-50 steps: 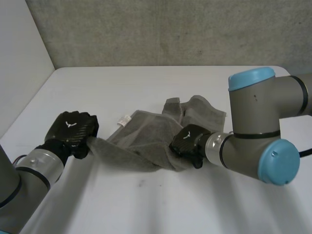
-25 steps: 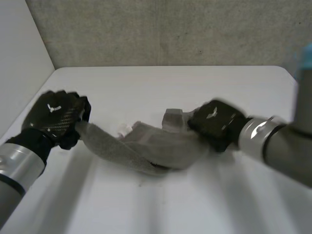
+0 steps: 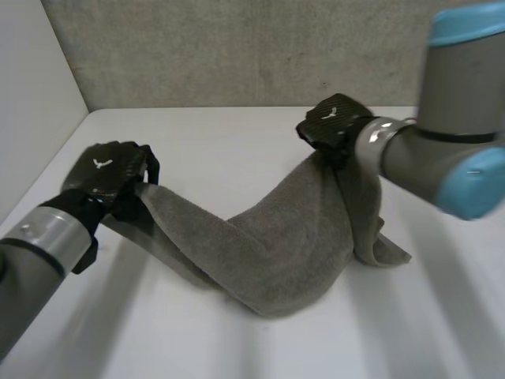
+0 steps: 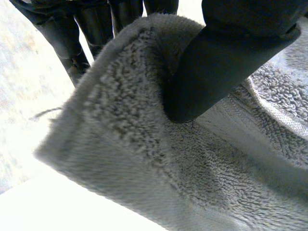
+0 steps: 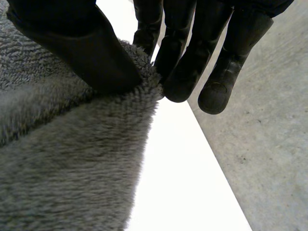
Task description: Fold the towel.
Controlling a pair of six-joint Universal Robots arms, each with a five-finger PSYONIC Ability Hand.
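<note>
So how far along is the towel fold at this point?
Done: both grips are set. The left hand pinches one end of the grey towel, the right hand the other. In hand: the towel hangs between them, its sagging middle apparently resting on the white table. Left: the fold itself; no flat layer or straight crease shows yet.

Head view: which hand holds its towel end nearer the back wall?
The right hand, pinching the towel near the far edge of the table; the left hand grips its end closer to the camera.

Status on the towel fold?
Left hand pinching one towel end, right hand the other. Towel hanging between them, middle sagging. Nothing in the way.
</note>
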